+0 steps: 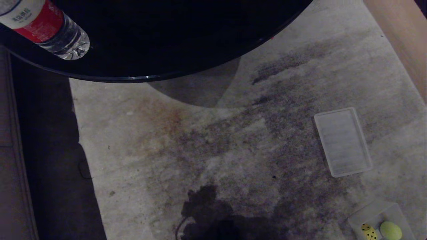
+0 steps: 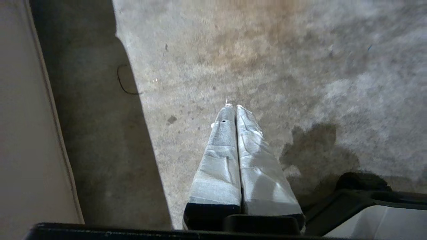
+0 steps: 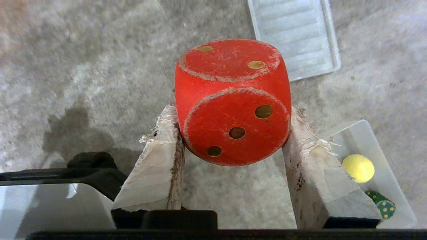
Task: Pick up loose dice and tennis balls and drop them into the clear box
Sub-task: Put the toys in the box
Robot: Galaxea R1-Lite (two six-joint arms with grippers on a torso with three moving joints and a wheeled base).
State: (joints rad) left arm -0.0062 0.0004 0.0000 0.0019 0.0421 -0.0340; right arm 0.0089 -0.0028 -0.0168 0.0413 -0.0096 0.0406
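- The right gripper (image 3: 233,133) is closed on the red die (image 3: 232,100), one padded finger on each of two opposite flat faces; the three-pip face points toward the wrist.
- The die looks rigid and light, with rounded edges and worn paint. Flat opposite faces give the securest hold; a corner grip would likely slip.
- The clear box (image 3: 358,135) sits on the carpet just beside the right gripper. It already holds a tennis ball (image 3: 358,167) and the yellow die (image 1: 369,231).
- The ball is probably soft and fuzzy; grip it across its widest part.
- The ribbed lid (image 1: 342,141) lies flat beyond the box, apart from it.
- The left gripper (image 2: 233,108) hangs empty over bare carpet, fingers pressed together.
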